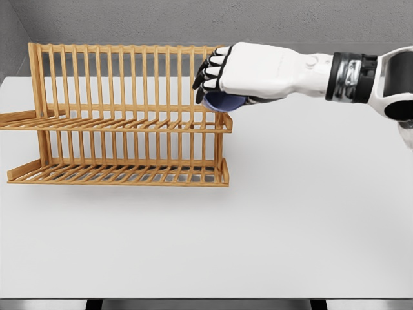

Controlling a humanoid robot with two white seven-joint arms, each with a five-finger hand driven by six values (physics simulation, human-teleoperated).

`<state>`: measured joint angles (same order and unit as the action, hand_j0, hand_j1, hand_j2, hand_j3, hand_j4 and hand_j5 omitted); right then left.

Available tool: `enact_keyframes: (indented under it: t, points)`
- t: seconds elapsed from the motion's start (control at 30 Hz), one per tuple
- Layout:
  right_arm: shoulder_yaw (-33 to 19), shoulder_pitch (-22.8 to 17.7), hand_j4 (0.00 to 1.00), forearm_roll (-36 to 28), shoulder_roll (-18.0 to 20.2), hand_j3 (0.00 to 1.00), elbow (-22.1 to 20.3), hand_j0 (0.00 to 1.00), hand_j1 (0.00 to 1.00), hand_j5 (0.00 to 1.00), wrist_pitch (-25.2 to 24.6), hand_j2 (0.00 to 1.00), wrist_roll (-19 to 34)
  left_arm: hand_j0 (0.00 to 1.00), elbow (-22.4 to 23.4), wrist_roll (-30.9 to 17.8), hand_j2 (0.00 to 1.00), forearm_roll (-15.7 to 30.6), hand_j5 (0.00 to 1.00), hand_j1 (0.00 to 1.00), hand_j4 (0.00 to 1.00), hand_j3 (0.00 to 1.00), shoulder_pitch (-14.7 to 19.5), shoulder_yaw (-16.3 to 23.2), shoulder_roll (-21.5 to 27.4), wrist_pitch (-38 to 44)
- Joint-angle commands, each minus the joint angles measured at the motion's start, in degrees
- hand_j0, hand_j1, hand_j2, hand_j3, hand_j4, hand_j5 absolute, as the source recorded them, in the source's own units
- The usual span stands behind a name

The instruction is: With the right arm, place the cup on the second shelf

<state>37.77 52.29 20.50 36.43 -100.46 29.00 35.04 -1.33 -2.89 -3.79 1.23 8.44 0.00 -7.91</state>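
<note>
The right hand [222, 77] reaches in from the right side, its white arm stretched level across the table [310, 213]. Its fingers [208, 76] are curled downward around a blue cup [222, 101], gripping it from above; only the lower part of the cup peeks out beneath the palm, the rest is covered by the hand. The dark fingertips point toward the rack [116, 116], which spreads away to the hand's left.

The cup sits right at the near-end corner of the rack's upper shelf [129, 124], just under the hand. Whether it rests on the slats or hangs a touch above them I cannot tell, since the hand hides the contact. The lower shelf [122, 174] lies below and to the left of the hand, well under the cup. The rack's upright bars rise behind the fingers, the last few of them partly hidden by the knuckles.

The rack stands on the white table, and the open tabletop stretches out below and in front of the hand.
</note>
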Motion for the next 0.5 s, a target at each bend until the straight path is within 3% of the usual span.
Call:
enact_keyframes:
  t: [0.0, 0.37, 0.43, 0.47]
  points:
    - [1.34, 0.09, 0.66, -0.2, -1.19, 0.66, 0.0, 0.66, 0.66, 0.66, -0.96, 0.66, -0.04, 1.0, 0.01, -0.01, 1.0, 0.01, 1.0, 1.0, 1.0, 1.0, 0.0, -0.01, 0.0, 0.0]
    - [4.32, 0.0, 0.7, -0.02, -1.71, 0.7, 0.09, 0.7, 0.7, 0.7, -2.89, 0.7, -0.04, 1.0, 0.01, -0.01, 1.0, 0.01, 1.0, 1.0, 1.0, 1.0, 0.0, -0.01, 0.0, 0.0]
    - [4.41, 0.0, 0.94, -0.02, -1.71, 0.94, 0.09, 0.94, 0.94, 0.94, -2.89, 0.94, -0.04, 1.0, 0.01, -0.01, 1.0, 0.01, 1.0, 1.0, 1.0, 1.0, 0.0, -0.01, 0.0, 0.0]
    - [4.41, 0.0, 1.0, -0.02, -1.71, 1.0, 0.09, 1.0, 1.0, 1.0, -2.89, 1.0, -0.04, 1.0, 0.01, -0.01, 1.0, 0.01, 1.0, 1.0, 1.0, 1.0, 0.0, -0.01, 0.0, 0.0]
